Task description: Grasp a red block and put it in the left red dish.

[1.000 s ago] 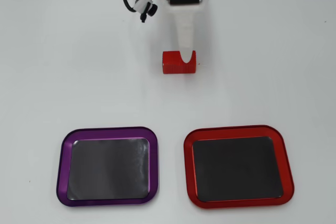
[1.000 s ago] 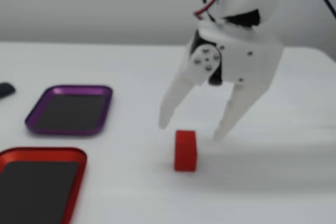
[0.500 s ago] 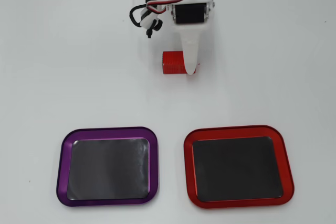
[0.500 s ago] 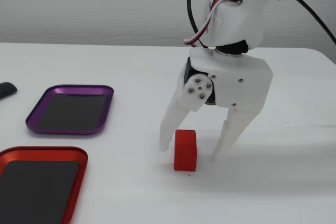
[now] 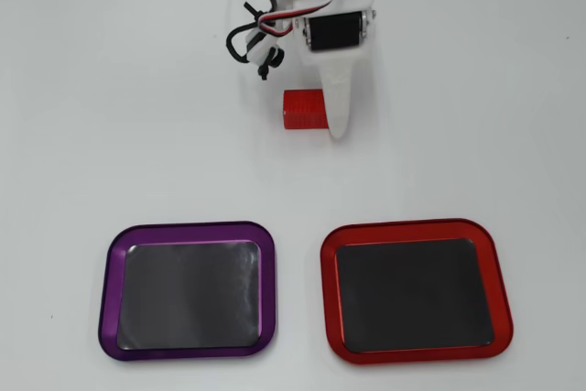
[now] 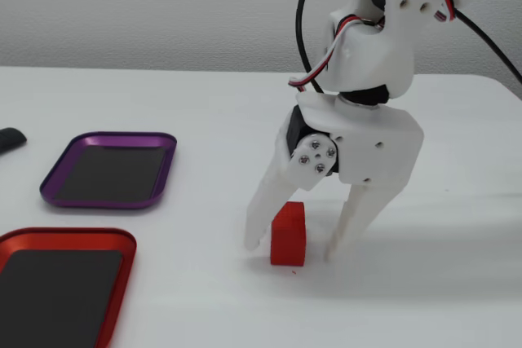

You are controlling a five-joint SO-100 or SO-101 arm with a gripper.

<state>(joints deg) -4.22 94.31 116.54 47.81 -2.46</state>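
tool (image 6: 292,248) open astride red block (image 6: 288,235) | purple tray (image 5: 188,289) beside red dish (image 5: 417,228)

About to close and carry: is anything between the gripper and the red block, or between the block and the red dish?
Nothing visible. The gripper straddles the red block, jaws open around it. Bare table lies between it and the red dish; the purple dish sits off to the side.

we see a bright red block (image 5: 303,108), a white gripper (image 6: 292,248) with a black motor (image 5: 333,32) and black, red and white wires (image 5: 261,20), a dish (image 5: 415,291) rimmed in glossy red, another dish (image 5: 189,290) rimmed in purple, both dark grey inside, all on a white table (image 5: 110,89)
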